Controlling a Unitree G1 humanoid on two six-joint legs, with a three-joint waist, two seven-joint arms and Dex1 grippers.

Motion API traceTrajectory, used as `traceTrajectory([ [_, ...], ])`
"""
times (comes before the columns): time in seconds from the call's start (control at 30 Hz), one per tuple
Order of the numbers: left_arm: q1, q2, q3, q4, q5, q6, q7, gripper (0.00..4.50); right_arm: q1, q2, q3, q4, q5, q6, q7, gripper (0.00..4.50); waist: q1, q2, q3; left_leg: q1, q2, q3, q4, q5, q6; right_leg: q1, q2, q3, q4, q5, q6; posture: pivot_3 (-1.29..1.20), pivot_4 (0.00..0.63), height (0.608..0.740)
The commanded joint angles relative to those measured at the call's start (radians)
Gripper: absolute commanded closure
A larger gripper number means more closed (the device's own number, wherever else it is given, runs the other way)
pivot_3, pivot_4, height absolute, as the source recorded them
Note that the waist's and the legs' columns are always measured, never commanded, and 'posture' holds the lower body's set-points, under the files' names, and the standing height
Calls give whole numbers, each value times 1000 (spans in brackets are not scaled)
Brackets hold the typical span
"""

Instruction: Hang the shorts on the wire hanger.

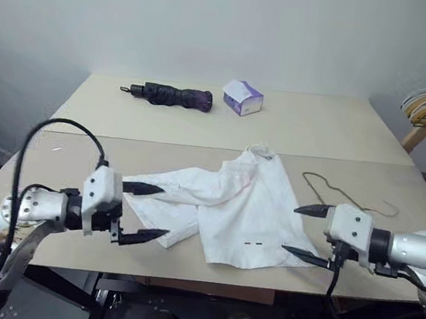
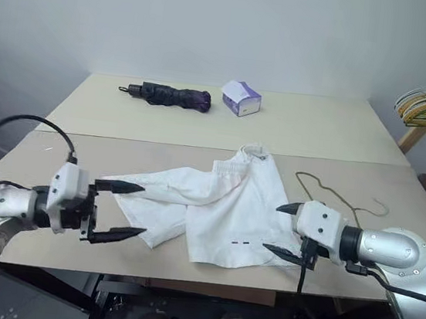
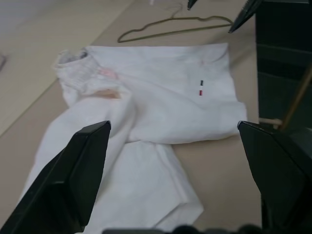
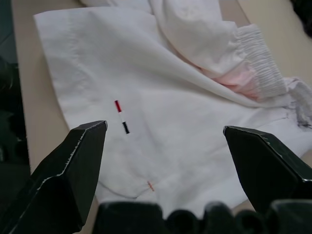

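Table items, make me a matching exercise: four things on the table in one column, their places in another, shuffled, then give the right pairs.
Things:
1. shorts
2. wire hanger
3. folded umbrella
4. tissue box

Places:
A. far side, beside the umbrella
B. near edge, between the open left gripper and open right gripper
C. far side, left of the box
D. flat, right of the shorts

Pairs: 1-B, 2-D, 3-C, 4-A

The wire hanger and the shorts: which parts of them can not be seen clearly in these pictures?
- wire hanger: its near side is hidden behind the right gripper in both eye views.
- shorts: crumpled, so the leg toward the left gripper folds over itself and hides its hem.
- Dash marks: too small to read in the eye views.
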Motion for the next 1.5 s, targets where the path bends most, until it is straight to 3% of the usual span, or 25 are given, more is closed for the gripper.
traceTrajectory([
  [0.03,-50,-4,-113,-3,86,-37,-13,0,-19,3,-16,-18,6,-20,1,23,-3,0,0,0,0,0,0,0,0,0,0,0,0,0,0,-271,0,740],
  [0.3,-290,-106,-407,154,302,-126,-66,0,-9,2,-37,-49,12,1,-12,23,-12,-1,-1,-1,0,0,1,0,0,1,0,-1,0,0,1,-314,0,740],
  [0.53,-416,-169,-575,310,430,-242,-167,0,18,5,-62,-91,24,31,-30,23,-64,-1,-1,0,-1,-1,2,0,1,7,0,-2,0,-3,6,-355,0,740],
  [0.67,-452,-186,-621,367,519,-284,-155,855,38,10,-88,-110,29,51,-54,0,-92,-1,-1,0,-1,-2,3,0,1,10,-1,-3,0,-4,8,-371,0,740],
  [1.07,-467,-262,-607,476,591,-362,-89,4489,57,19,-102,-135,30,71,-91,0,-146,-1,-3,1,-1,-5,3,0,2,12,-1,-5,0,-5,10,-390,0,740],
  [1.27,-478,-216,-564,503,562,-359,-122,4489,26,25,-75,-117,26,63,-92,0,-167,-2,-5,2,-2,-6,4,0,2,13,-1,-6,0,-5,10,-371,0,740],
  [1.5,-513,-31,-442,675,626,-404,-56,4489,-41,58,-19,-79,5,50,-99,0,-187,-1,-7,4,-1,-7,3,3,7,13,-1,-6,1,-5,10,-335,0,740],
])
